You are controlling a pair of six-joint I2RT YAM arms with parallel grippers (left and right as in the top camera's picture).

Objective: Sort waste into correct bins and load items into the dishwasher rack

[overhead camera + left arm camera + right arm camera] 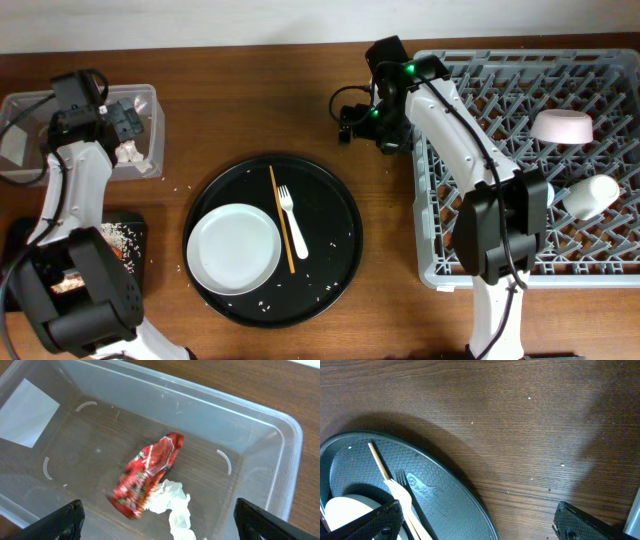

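From overhead, the left gripper (120, 118) hangs over the clear plastic tub (150, 95) at the table's far left, where crumpled white paper (128, 152) shows against the near wall. The right gripper (350, 118) sits over bare wood between the round black tray (335, 200) and the grey dishwasher rack (440, 272). A white plate (234, 249), a white plastic fork (296, 240) and a thin wooden stick (281, 220) lie on the round tray. A white bowl (562, 127) and a white cup (590, 196) are in the rack. The shallow black tray (135, 225), with pale crumbs in it, lies near the left arm's base.

In the left wrist view the fingers (65, 520) stand wide apart with nothing between them. The crumpled red wrapper (147, 475) is falling into the tub, over the white paper. Both look feather-light and springy, and a pinch anywhere on their bulk should hold.

In the right wrist view the fingers (370, 522) are also spread wide and empty, above the wood just beside the round tray's rim. The fork and stick lie flat and close together on the tray, so they are likely awkward to pick up. Both are thin and light. The stick may roll, and the fork is best pinched across its handle. The plate is stiff, smooth and breakable, and its raised rim is the place to grip it.
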